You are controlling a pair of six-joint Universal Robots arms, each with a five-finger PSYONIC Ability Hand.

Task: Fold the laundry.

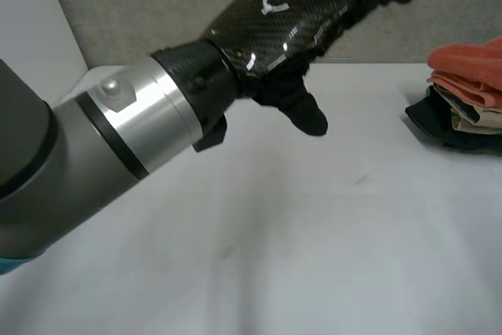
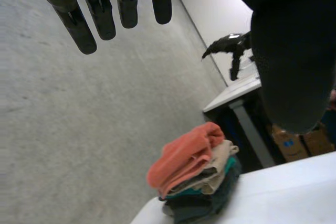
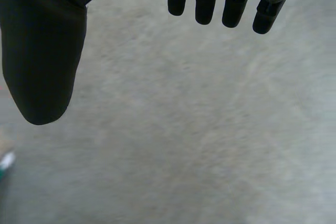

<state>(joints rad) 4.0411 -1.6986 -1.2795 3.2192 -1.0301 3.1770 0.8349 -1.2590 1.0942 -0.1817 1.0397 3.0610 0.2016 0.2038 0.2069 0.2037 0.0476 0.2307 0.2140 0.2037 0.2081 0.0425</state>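
Left wrist view: the fingers (image 2: 100, 17) of the left hand (image 2: 294, 56) are seen straight and slightly spread, with the thumb held well apart from them. Nothing is gripped. The hand is held in the air, clear of the white surface (image 2: 299, 187). Beyond the fingertips a grey textured wall (image 2: 79, 129) is recorded. Out past the thumb, a stack of folded laundry (image 2: 199, 182) is placed near the edge of the surface: an orange piece (image 2: 184, 156) uppermost, a beige piece (image 2: 220, 166) beneath it, and dark green and black pieces at the bottom.

Right wrist view: the fingers of the right hand (image 3: 44, 51) are likewise held straight and relaxed, the thumb is set apart, and nothing is held. A grey textured wall is seen behind them.

Head view: the left hand is raised above the far part of the surface, its fingers directed towards the wall, and is carried by the left arm (image 1: 94, 139), which enters from the robot's left. The stack is located at the robot's right, by the far edge of the surface, well apart from the left hand.
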